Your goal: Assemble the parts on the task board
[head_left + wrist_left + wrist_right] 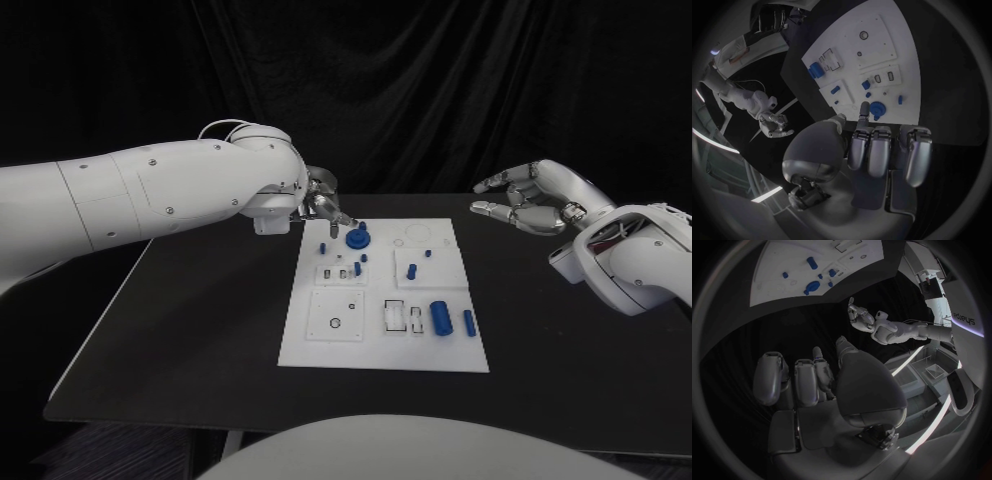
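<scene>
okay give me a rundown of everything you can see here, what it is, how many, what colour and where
Table: one, black, under everything.
Task board: one, white, middle of the table.
Round part: one, blue, far end of the board, beside the left hand's fingertips.
Other small parts: several, blue, spread over the board; exact count unclear.
Left hand: one, silver, over the board's far left corner, a finger reaching towards the round part.
Right hand: one, silver, fingers curled, raised off to the board's right, holding nothing.

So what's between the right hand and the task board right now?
Nothing but bare black table. In the head view, the right hand hangs past the task board's far right corner, holding nothing, with no part lying in that gap.
</scene>
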Controlling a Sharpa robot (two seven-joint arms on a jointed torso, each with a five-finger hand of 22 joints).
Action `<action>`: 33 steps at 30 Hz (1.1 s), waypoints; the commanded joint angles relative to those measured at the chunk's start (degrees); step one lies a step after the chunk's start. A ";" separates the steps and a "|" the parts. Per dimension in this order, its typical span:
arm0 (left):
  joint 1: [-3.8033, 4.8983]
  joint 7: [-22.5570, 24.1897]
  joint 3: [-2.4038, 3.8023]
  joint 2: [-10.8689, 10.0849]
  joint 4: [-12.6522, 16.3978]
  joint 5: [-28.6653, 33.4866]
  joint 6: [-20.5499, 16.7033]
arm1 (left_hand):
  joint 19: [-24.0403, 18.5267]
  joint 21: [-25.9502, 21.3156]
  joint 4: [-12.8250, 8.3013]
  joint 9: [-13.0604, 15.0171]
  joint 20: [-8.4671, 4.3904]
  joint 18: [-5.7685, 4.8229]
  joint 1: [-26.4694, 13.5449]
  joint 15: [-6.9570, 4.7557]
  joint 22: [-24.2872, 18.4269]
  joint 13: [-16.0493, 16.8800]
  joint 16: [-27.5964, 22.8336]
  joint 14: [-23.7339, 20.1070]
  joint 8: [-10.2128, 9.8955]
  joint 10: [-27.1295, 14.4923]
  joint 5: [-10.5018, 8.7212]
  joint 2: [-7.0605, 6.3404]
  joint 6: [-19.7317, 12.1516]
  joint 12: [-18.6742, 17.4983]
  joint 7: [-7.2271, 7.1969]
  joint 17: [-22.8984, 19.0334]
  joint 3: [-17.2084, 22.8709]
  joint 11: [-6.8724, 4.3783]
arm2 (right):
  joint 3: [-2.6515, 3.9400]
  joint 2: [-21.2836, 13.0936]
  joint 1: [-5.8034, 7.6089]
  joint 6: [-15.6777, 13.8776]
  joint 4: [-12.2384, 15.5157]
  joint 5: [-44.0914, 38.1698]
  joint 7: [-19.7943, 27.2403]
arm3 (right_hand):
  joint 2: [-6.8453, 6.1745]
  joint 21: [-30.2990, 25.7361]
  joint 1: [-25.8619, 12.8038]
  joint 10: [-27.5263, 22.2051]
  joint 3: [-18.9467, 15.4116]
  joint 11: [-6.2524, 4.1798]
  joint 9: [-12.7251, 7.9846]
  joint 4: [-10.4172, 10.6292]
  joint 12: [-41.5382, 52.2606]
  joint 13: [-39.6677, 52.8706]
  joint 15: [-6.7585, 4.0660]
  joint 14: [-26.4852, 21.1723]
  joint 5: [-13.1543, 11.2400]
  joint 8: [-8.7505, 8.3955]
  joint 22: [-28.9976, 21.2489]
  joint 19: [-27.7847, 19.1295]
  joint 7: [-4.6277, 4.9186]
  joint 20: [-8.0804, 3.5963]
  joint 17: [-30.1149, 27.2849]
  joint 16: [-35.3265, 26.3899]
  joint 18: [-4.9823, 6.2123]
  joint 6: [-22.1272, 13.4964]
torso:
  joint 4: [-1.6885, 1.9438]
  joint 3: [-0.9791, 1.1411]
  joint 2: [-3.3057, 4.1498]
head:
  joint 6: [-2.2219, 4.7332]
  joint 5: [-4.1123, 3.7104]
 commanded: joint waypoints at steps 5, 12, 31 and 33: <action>-0.45 -4.97 0.05 2.35 -1.89 -2.13 1.55 | 3.86 -0.70 -1.32 12.60 -1.18 -0.07 0.02 -0.98 12.33 15.06 -0.29 6.16 5.50 6.07 0.55 0.65 -3.68 0.20 -0.79 15.05 -1.05 -0.83 | 0.01 -0.34 -0.52 1.21 0.29 0.41 -1.74 | 0.19 -0.29 0.89 0.01 0.13 0.38 -0.10 -0.21 0.07 -0.13 0.61 0.56 0.46 0.27 9.65 0.06 0.15 0.28 3.70 -0.16 0.88 0.54 | -0.67 0.83 1.03 | 0.00 0.73; -1.76 -4.41 0.05 4.50 -4.36 -2.16 0.72 | 3.51 -0.95 -2.06 25.06 -1.68 0.04 0.17 -1.61 11.88 15.06 -0.29 6.16 10.94 6.07 0.51 0.73 -6.54 0.20 -1.40 15.05 -1.81 -1.64 | 0.01 -0.18 -0.76 2.12 0.21 0.41 -2.21 | 0.25 -0.38 1.17 0.01 0.18 0.45 -0.16 -0.26 0.07 -0.17 0.66 0.54 0.66 0.26 9.62 0.05 0.21 0.33 3.61 -0.24 0.90 0.61 | -1.11 1.05 1.72 | 0.00 1.10; -6.86 -0.01 0.06 7.08 -10.16 -2.17 -4.51 | 2.37 -1.63 -1.61 33.48 -2.34 0.44 -0.35 -2.25 10.45 15.06 -0.29 6.16 12.65 6.07 0.96 0.98 -5.91 0.20 -2.31 15.05 -2.35 -2.42 | 0.01 1.14 -1.22 3.33 -0.49 0.41 -1.89 | 0.61 -0.35 2.14 0.12 0.39 0.62 -0.27 -0.35 0.09 -0.26 0.81 0.68 1.40 0.47 9.64 0.21 0.30 0.49 3.61 -0.12 0.89 1.50 | -1.55 1.24 1.86 | 0.00 0.76; -7.11 0.46 0.06 7.26 -10.56 -2.17 -4.97 | 2.22 -1.73 -1.32 33.80 -2.41 0.49 -0.61 -2.33 10.26 15.06 -0.29 6.16 12.52 6.07 0.98 1.06 -5.47 0.20 -2.42 15.05 -2.44 -2.51 | 0.01 1.20 -1.24 3.37 -0.59 0.41 -1.86 | 0.61 -0.35 2.14 0.12 0.39 0.62 -0.27 -0.35 0.09 -0.26 0.81 0.68 1.40 0.47 9.64 0.21 0.30 0.49 3.61 -0.12 0.89 1.50 | -1.62 1.19 1.81 | 0.00 0.83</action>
